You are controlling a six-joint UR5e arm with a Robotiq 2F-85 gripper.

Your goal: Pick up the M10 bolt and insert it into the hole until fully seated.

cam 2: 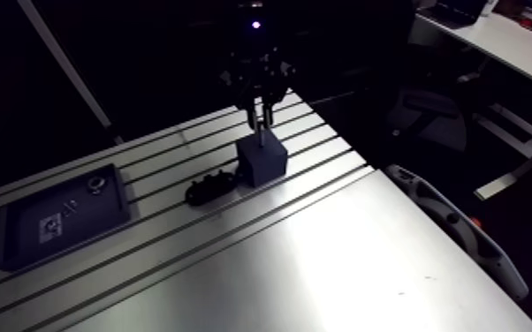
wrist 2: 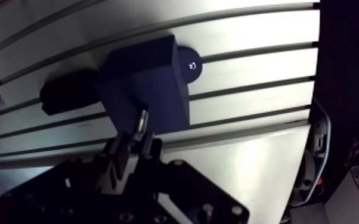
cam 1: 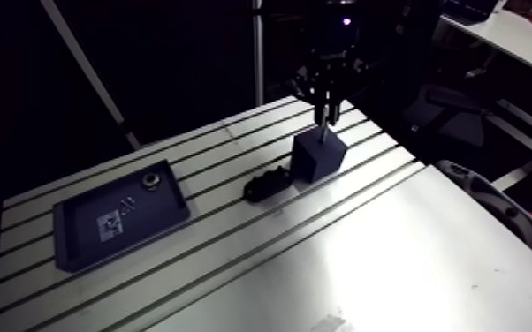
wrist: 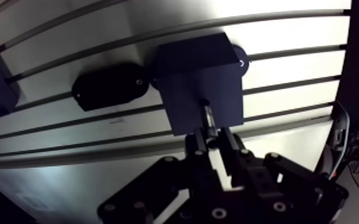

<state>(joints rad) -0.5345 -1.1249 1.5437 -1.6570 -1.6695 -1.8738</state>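
Centrally, a dark blue block (wrist: 188,95) is seen standing on the slotted aluminium table (cam 1: 367,247), with the gripper (wrist: 210,140) poised straight above it. The 2 fingers are pinched on the upper end of the M10 bolt (wrist: 207,118), which is held upright with its shank pointing down so that it lines up with the hole in the block's top face. The bolt's tip is met by that face near its middle. The hole itself is hidden by the tip, so whether the tip has entered cannot be told. Most of the shank is exposed, so full seating is judged not yet reached. A black clamp-like fixture (wrist: 107,88) is set touching the block's side, seemingly to keep it from shifting under the push. Well apart, a dark tray (cam 1: 75,243) is laid, holding a nut (cam 1: 151,179) and some small parts.
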